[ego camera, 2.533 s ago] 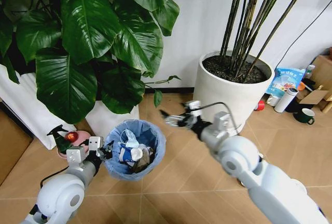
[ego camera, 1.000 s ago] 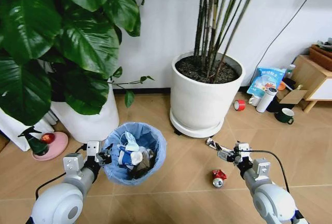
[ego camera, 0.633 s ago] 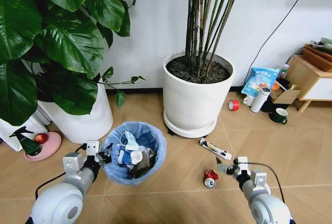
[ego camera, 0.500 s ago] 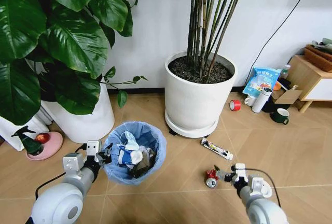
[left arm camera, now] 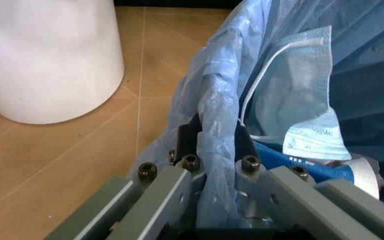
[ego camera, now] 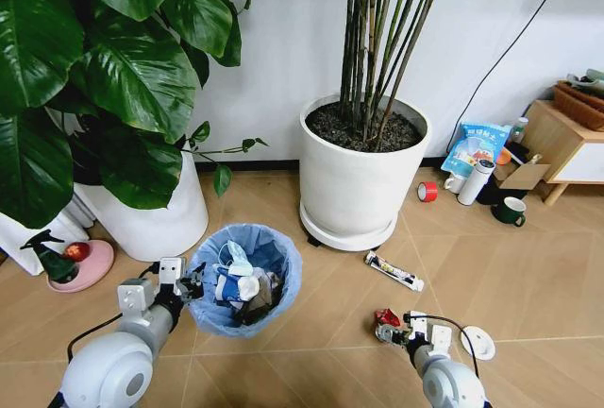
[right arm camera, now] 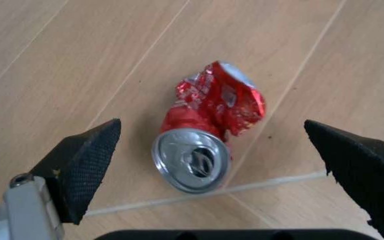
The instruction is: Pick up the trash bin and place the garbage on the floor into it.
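Observation:
The trash bin (ego camera: 284, 249), black with a light-blue bag, stands on the floor (ego camera: 321, 351) with litter and a face mask (left arm camera: 305, 100) inside. My left gripper (ego camera: 189, 282) is shut on its rim; the left wrist view shows the fingers (left arm camera: 186, 145) pinching the bag's folded edge (left arm camera: 212, 100). A crushed red-and-silver can (ego camera: 384, 317) lies on the floor at the lower right. My right gripper (ego camera: 395, 331) is low beside it. In the right wrist view the open right gripper (right arm camera: 211, 125) has the can (right arm camera: 212, 107) between its spread fingers, not touching it. A thin tube (ego camera: 394, 271) and a white round lid (ego camera: 478, 342) lie nearby.
Two big white plant pots (ego camera: 363, 186) (ego camera: 156, 214) stand against the wall behind the bin. A red tape roll (ego camera: 427, 191), a green mug (ego camera: 514, 210), bags and a low wooden shelf (ego camera: 566, 139) sit at the right. A pink dish (ego camera: 74, 264) lies far left.
The head view has swung and settled. My right arm has come down from mid-air to the floor, and its open gripper now straddles the crushed can. The left gripper still holds the bin.

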### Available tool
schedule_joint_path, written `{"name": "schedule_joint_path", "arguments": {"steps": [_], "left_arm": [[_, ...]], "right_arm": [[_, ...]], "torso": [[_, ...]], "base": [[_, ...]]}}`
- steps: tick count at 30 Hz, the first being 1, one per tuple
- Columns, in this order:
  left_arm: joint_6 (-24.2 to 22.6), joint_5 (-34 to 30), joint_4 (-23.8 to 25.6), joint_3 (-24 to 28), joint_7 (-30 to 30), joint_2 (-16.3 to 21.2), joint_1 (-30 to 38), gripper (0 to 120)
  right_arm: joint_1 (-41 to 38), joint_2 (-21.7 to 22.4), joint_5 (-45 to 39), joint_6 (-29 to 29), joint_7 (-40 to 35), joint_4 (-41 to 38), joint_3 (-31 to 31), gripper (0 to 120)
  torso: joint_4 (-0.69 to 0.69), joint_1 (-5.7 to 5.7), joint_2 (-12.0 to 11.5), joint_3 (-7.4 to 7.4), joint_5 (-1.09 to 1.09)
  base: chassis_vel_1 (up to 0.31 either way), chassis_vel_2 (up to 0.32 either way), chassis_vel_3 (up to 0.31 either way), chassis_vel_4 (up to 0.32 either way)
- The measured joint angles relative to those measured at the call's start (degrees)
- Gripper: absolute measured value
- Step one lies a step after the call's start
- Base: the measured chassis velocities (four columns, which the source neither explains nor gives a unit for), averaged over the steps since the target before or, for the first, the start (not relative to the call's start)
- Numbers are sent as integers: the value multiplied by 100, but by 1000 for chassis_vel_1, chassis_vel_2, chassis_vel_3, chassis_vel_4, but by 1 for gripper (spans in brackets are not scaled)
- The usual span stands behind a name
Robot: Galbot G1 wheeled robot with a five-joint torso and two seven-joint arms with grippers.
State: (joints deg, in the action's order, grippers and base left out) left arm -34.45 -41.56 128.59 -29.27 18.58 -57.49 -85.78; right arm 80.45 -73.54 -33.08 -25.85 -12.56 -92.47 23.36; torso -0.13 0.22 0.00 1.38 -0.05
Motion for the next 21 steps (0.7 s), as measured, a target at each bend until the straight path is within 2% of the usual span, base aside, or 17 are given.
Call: {"name": "schedule_joint_path", "arguments": {"steps": [21], "left_arm": [[8,-16,-16,-3,-2,44,9,0]], "right_arm": [[-587,-215,-227,-116,-138,750,-271,100]], "torso": [[0,0,0,0,1]], "base": [[0,0,0,0]]}}
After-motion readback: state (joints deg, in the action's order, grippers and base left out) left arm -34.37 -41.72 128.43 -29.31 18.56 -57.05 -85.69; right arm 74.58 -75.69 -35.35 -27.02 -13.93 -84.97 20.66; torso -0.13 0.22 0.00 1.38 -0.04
